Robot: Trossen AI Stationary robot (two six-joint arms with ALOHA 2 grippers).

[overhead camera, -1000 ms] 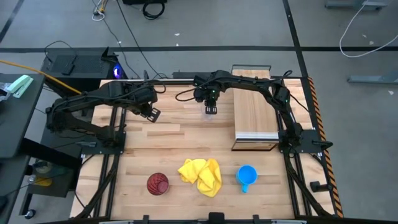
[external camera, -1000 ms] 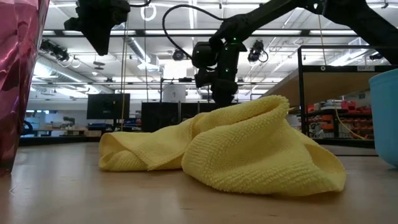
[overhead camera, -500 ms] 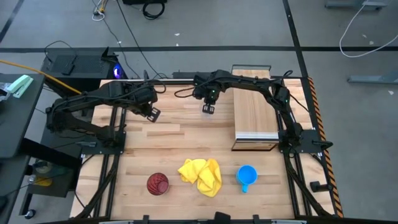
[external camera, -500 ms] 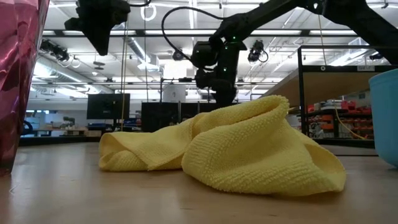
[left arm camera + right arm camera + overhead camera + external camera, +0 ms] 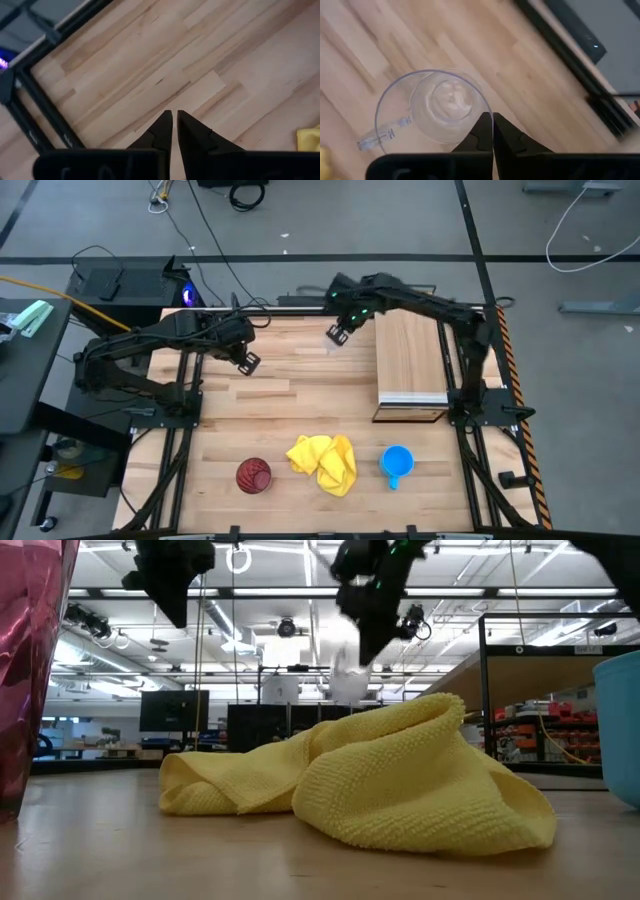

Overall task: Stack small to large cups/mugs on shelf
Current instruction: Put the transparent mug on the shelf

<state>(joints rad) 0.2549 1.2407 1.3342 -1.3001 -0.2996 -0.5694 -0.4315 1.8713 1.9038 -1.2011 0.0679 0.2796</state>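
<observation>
**Clear cup lifted, shelf bare**

Rising from mid-tabletop, the right gripper (image 5: 338, 334) pinches the clear cup (image 5: 432, 107) by its rim beside the shelf (image 5: 409, 360). Left gripper (image 5: 174, 131), nearly closed, holds nothing. Blue mug (image 5: 396, 463) and red tumbler (image 5: 253, 475) wait near the tabletop's front edge.

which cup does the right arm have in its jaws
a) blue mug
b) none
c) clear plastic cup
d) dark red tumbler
c: the right wrist view shows the right gripper pinching the rim of the clear plastic cup; the blue mug and dark red tumbler stand untouched.
</observation>
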